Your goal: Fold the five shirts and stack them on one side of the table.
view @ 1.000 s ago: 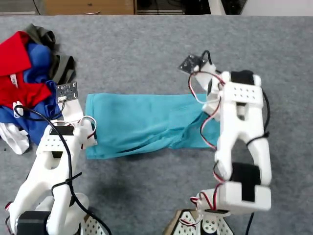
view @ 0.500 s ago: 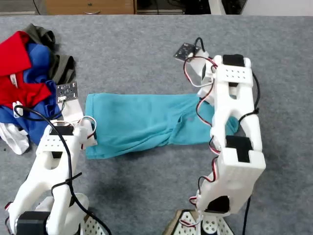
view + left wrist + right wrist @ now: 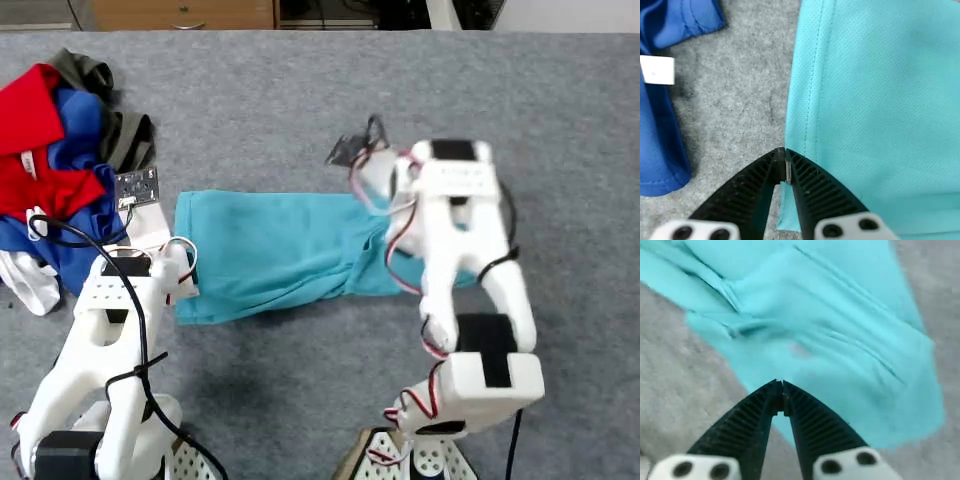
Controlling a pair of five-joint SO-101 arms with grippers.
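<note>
Both squeezed tight, but only the left on the teal shirt (image 3: 270,250), the left pincer (image 3: 785,167) should hold while the right pincer (image 3: 779,402) goes slowly toward 9 o'clock.

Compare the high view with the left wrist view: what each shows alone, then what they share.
High view, not the wrist: a red shirt in the heap and the right arm over the turquoise knit shirt. Wrist, not the high view: the left gripper, jaws closed on that shirt's stitched hem. Both: the turquoise shirt, a blue shirt, the grey felt table.
</note>
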